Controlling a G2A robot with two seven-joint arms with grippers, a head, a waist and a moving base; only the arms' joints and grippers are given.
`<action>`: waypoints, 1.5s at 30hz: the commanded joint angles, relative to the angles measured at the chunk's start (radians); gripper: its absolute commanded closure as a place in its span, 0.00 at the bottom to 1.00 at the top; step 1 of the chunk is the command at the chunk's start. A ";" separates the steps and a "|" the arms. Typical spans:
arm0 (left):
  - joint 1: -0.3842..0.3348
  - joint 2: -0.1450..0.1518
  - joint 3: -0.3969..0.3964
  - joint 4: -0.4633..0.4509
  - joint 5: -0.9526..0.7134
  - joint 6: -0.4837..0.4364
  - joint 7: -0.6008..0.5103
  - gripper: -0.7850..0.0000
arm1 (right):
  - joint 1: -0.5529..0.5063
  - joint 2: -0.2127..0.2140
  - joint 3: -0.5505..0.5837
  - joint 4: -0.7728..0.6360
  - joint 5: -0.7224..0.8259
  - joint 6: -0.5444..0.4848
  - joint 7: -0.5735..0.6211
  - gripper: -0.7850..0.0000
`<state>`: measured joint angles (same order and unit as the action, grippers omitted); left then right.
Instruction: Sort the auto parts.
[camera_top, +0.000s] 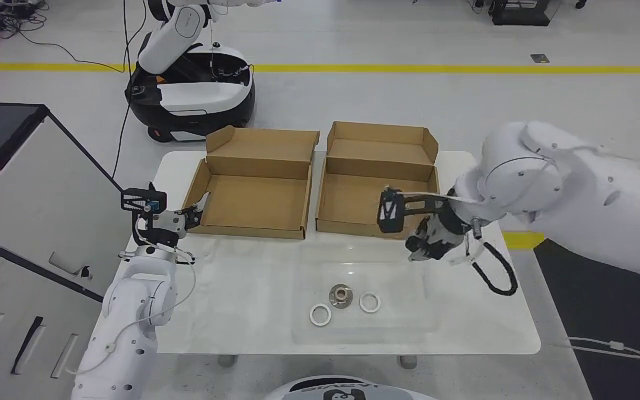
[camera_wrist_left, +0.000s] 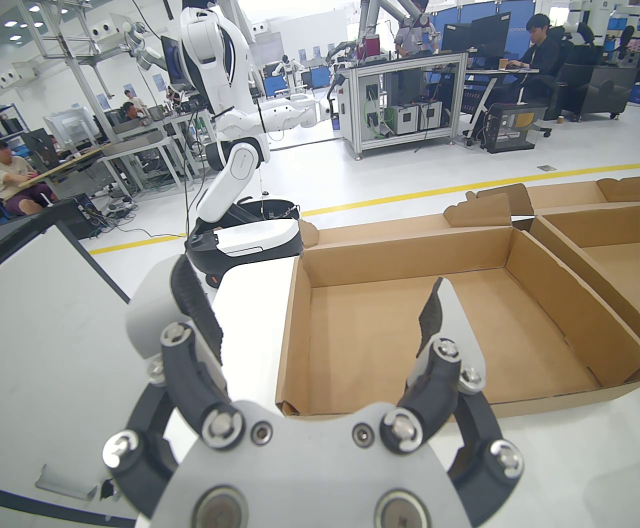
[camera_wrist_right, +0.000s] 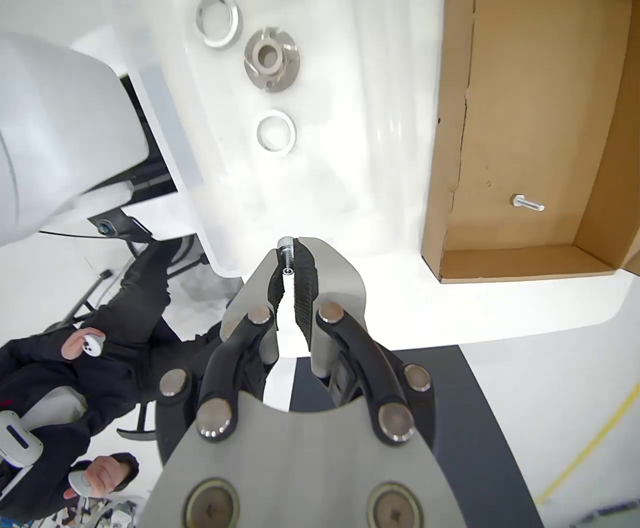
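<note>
My right gripper (camera_wrist_right: 289, 255) is shut on a small silver bolt (camera_wrist_right: 285, 244) that sticks out past its fingertips. It hangs above the table's right side, just in front of the right cardboard box (camera_top: 375, 212). Another bolt (camera_wrist_right: 526, 203) lies on that box's floor (camera_wrist_right: 500, 125). Two metal rings (camera_wrist_right: 218, 22) (camera_wrist_right: 275, 131) and a flanged hub (camera_wrist_right: 271, 58) lie in a clear plastic bin on the table near the front; in the top view they are ring (camera_top: 320, 316), hub (camera_top: 342, 296) and ring (camera_top: 370, 302). My left gripper (camera_wrist_left: 315, 300) stands open at the left box's (camera_wrist_left: 450, 325) near left corner, holding nothing.
The two open boxes sit side by side at the back of the white table (camera_top: 250, 300), flaps raised at their far sides. A grey cabinet (camera_top: 40, 190) stands left of the table. Another white robot (camera_top: 190, 90) is parked behind it.
</note>
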<state>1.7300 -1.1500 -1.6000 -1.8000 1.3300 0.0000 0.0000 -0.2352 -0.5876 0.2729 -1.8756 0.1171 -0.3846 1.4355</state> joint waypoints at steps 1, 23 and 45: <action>0.000 0.000 0.000 0.000 0.000 0.000 0.000 0.00 | -0.012 0.013 0.011 0.041 0.064 -0.037 -0.037 1.00; 0.000 0.000 0.000 0.000 0.000 0.000 0.000 0.00 | -0.069 0.053 0.019 0.109 0.246 -0.157 -0.181 1.00; 0.000 0.000 0.000 0.000 0.000 0.000 0.000 0.00 | -0.165 0.102 0.277 0.165 1.037 -0.123 -0.123 1.00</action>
<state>1.7300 -1.1500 -1.6000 -1.8000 1.3300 0.0000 0.0000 -0.3961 -0.4808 0.5341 -1.7061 1.1264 -0.5139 1.3067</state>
